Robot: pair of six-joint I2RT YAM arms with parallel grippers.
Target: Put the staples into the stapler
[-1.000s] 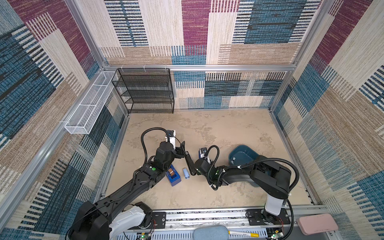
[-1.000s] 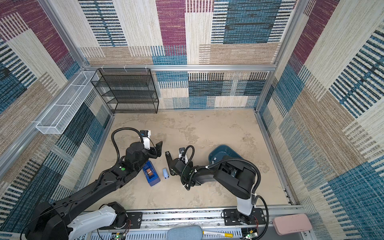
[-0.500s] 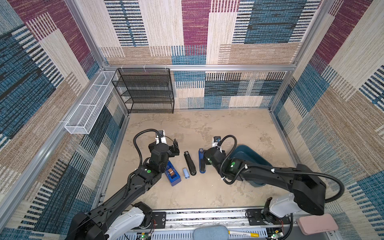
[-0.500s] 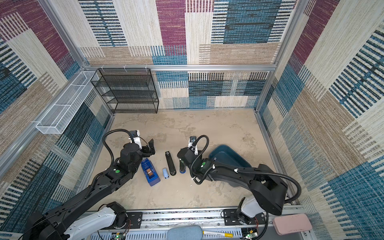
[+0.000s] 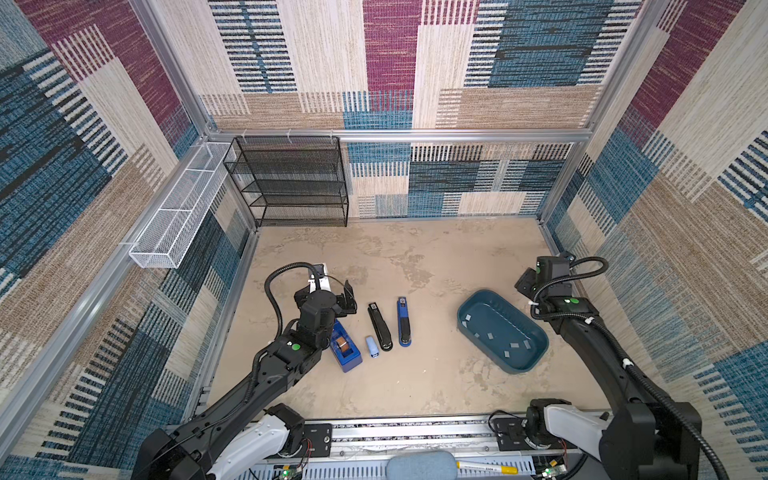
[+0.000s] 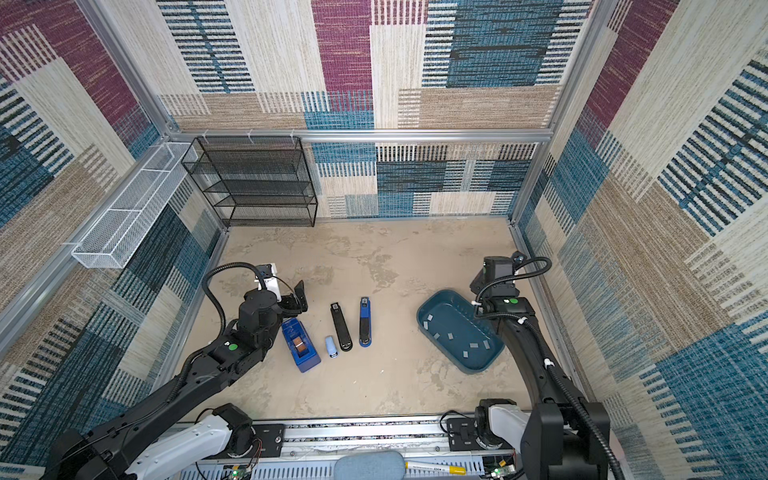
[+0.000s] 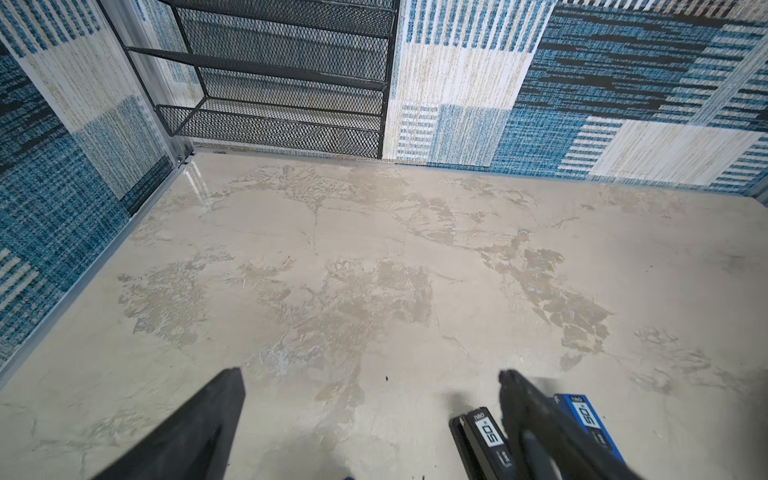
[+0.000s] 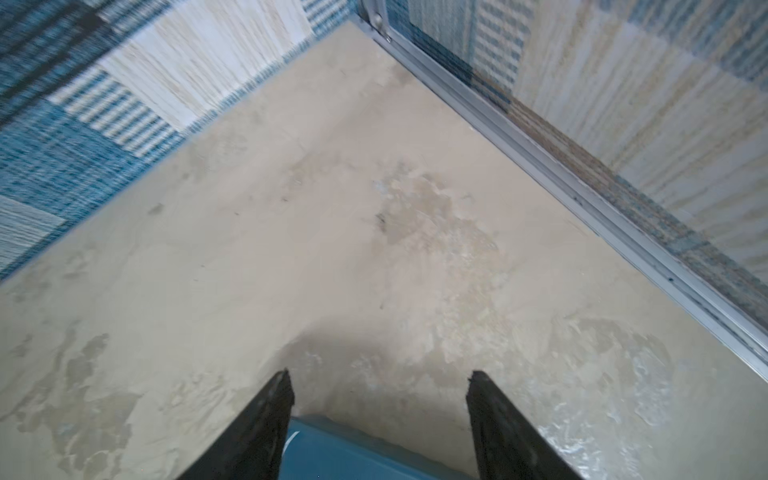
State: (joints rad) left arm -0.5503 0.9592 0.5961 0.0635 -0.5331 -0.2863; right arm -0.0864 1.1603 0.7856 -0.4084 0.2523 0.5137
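The bench (image 7: 374,249) looks like mottled beige stone, smooth, with a faint sheen. The walls (image 5: 390,62) are rough, matt woven cloth. The shelf rack (image 5: 291,183) is black metal mesh and the basket (image 5: 178,216) is white-coated wire mesh. The frame rail (image 5: 457,135) is bare brushed metal. The tub (image 5: 498,320) is smooth teal plastic. The staples (image 5: 514,345) are dull grey metal. The black stapler (image 5: 380,328) and blue stapler (image 5: 404,322) look like satin plastic.

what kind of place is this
Most likely a robot test cell, not a real office: carpet-patterned walls on an aluminium frame box in a tabletop, two arms sit on a front rail, and staplers and a tray of staples lie staged.
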